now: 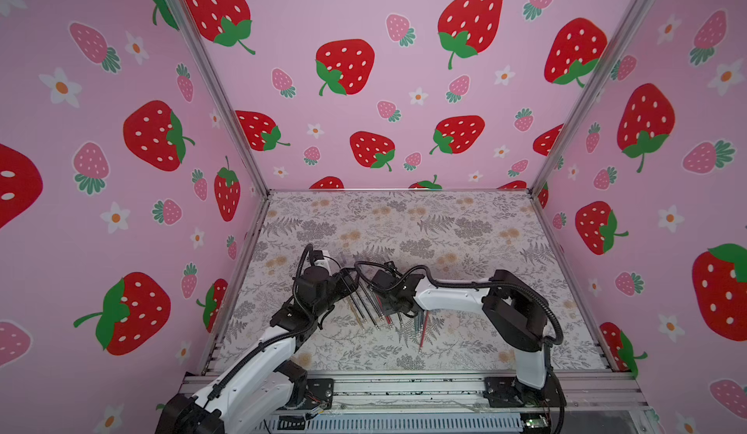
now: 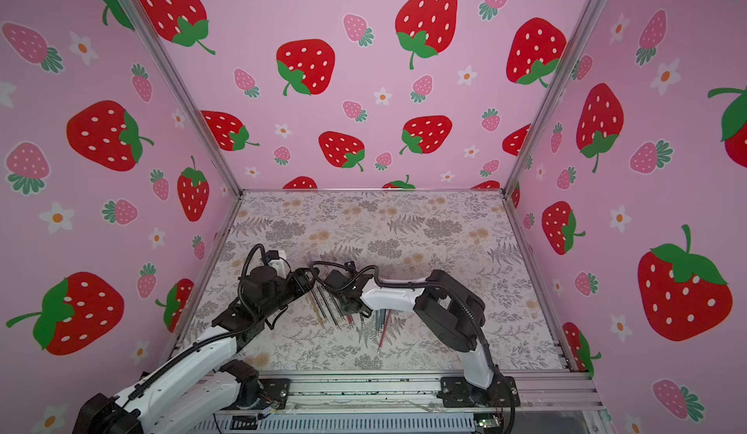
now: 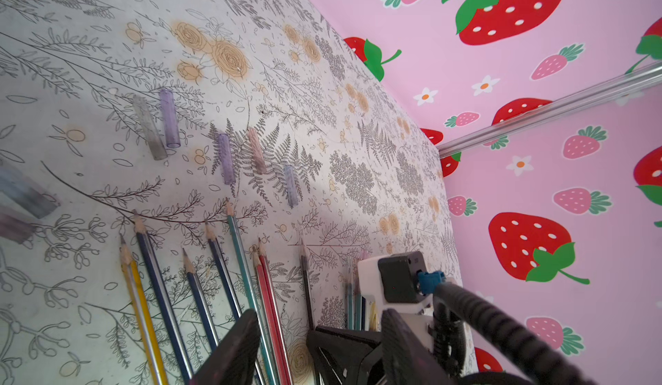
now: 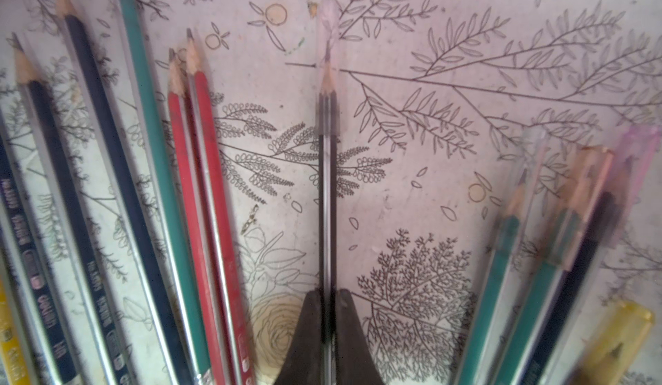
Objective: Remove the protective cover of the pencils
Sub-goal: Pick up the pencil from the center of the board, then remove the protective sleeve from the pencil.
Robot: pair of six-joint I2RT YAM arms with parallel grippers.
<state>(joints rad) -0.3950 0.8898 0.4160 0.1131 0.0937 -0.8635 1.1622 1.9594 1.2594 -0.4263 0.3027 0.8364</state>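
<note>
Positions are given from the black pencil (image 4: 326, 204), which sits at mid-table. Three pink walls (image 1: 384, 88) printed with red strawberries and white daisies enclose it at the far end and on both sides. The table (image 1: 404, 226) beneath it is papered with grey ferns and tan roses, and an aluminium rail (image 1: 404, 385) on its near side carries both arm bases. The left gripper (image 1: 343, 281) hangs on its left-arm side with fingers (image 3: 233, 347) spread apart, grasping nothing. The right gripper (image 4: 326, 304) is clenched on the black pencil's barrel, one finger on either side, well behind the point. Whether the barrel rests on the paper or is raised just clear cannot be told. All the pencils lie as a fan, long axes running from the rail toward the back wall and points facing that wall. The bare pencils (image 4: 218, 186), in red, teal, navy and yellow, lie on its left-arm side. The capped pencils (image 4: 498, 275) lie on its right-arm side. Loose covers (image 3: 169, 118), tinted and translucent, are scattered beyond its point on the left-arm side. A clear cover (image 4: 331, 42) sheathes its own point
</note>
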